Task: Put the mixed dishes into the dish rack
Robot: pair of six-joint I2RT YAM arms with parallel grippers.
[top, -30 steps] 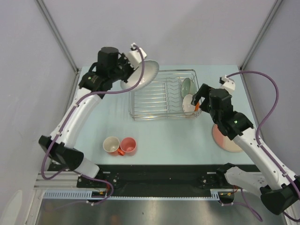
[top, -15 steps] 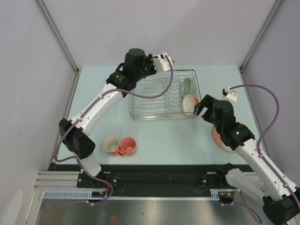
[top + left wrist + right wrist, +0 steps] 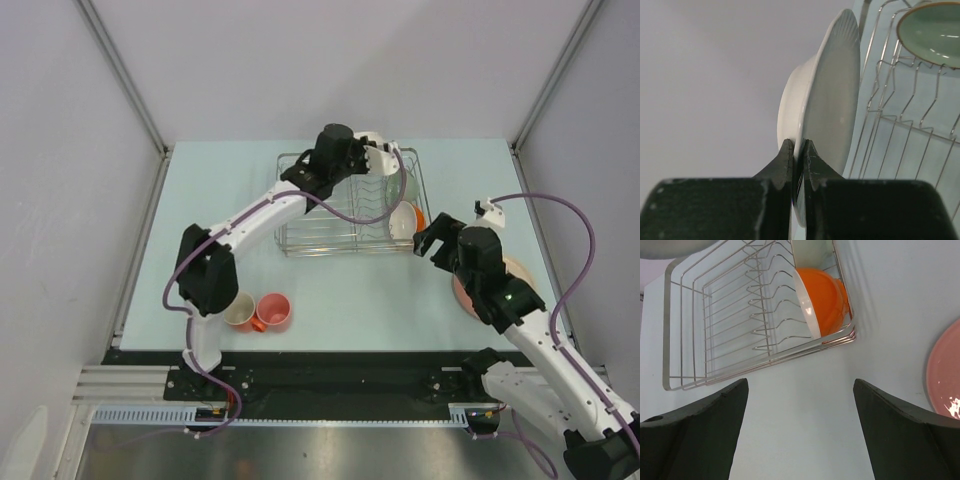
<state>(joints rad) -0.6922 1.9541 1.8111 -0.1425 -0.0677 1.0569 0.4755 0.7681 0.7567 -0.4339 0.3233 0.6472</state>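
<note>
My left gripper [image 3: 797, 145] is shut on the rim of the white plate [image 3: 830, 100], held on edge above the far right part of the silver dish rack [image 3: 330, 215]. In the top view the left gripper [image 3: 378, 152] covers most of the plate. The pale green bowl [image 3: 932, 32] stands in the rack just beyond. The white bowl with an orange outside [image 3: 820, 300] leans in the rack's right near corner. My right gripper [image 3: 800, 382] is open and empty over the table, just off that corner. The pink-and-cream plate [image 3: 512, 272] lies under the right arm. The orange-red mug [image 3: 273, 310] and the pinkish cup [image 3: 238, 309] stand at the near left.
The rack's [image 3: 730, 325] left and middle prong rows hold nothing. Grey walls close in the table on the left, far and right sides. The left arm [image 3: 250, 215] stretches across the table from the near left to the rack.
My left arm has swung right with the white plate, from the rack's far left corner to over its right part. My right gripper has drawn back from the bowl, open.
</note>
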